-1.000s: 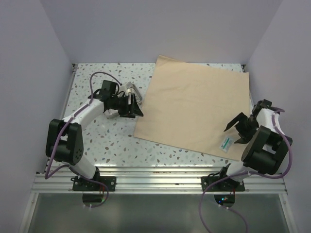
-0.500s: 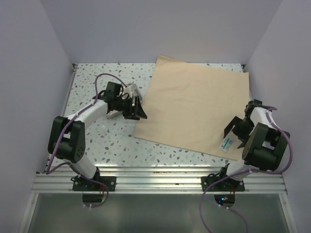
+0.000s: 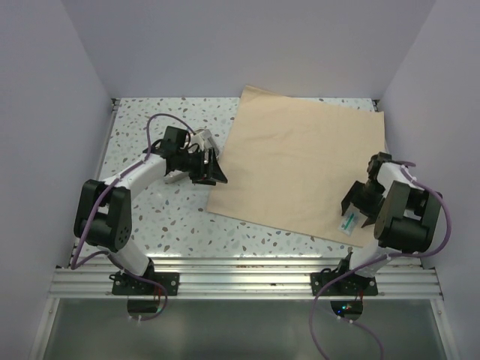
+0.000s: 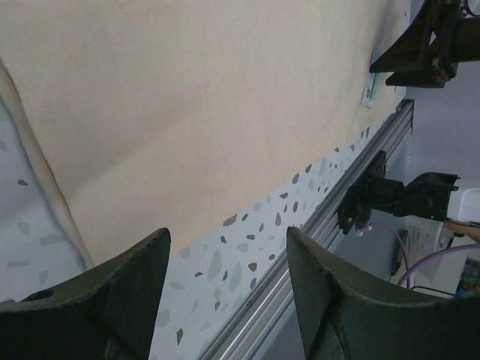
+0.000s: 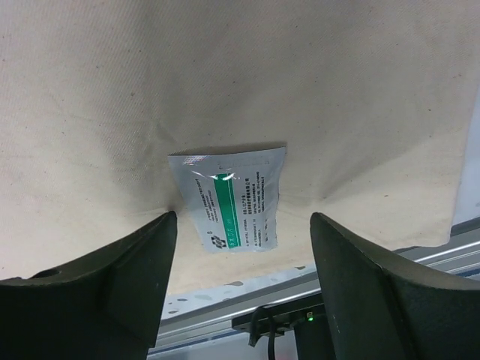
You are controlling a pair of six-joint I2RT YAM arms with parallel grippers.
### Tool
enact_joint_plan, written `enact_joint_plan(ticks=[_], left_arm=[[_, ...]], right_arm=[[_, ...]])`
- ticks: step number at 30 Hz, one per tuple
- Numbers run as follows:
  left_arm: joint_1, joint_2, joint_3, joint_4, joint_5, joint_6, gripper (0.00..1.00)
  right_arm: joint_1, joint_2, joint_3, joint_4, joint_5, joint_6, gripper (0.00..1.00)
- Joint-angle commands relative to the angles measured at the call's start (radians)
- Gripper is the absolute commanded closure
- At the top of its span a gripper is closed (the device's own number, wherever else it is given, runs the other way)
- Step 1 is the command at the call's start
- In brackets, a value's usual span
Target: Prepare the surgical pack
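The tan wrap sheet lies flat and unfolded on the table's right half. A shiny metal tray shows partly behind my left wrist, with something white under the arm. My left gripper is open and empty, just left of the sheet's near-left edge. In the left wrist view it hovers over the sheet and the speckled table. My right gripper is open over a white-and-green sealed packet on the sheet's near-right corner. In the right wrist view the packet lies between the spread fingers, untouched.
An aluminium rail runs along the table's near edge. Lilac walls close in the left, back and right sides. The sheet's right edge lies close to the right wall. Speckled table shows left of the sheet.
My right gripper has turned, coming down over the packet. My left gripper shifted slightly right toward the sheet's edge, then stayed still.
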Motion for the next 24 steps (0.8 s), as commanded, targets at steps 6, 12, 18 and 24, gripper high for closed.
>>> enact_joint_plan(ticks=[6,12,18,24], left_arm=[[-0.006,-0.024,0.009,0.056,0.011,-0.025,0.33],[-0.008,-0.029,0.004,0.057,0.014,-0.025,0.33],[-0.008,-0.037,0.007,0.051,0.016,-0.024,0.33],[-0.006,-0.037,0.017,0.047,0.020,-0.027,0.33]], right_arm=[[0.035,0.025,-0.012,0.026,0.061,0.034,0.26],[0.043,0.064,-0.026,0.047,0.063,0.054,0.32],[0.050,0.045,-0.019,0.036,0.065,0.054,0.43],[0.050,0.002,0.015,0.007,0.046,0.044,0.55]])
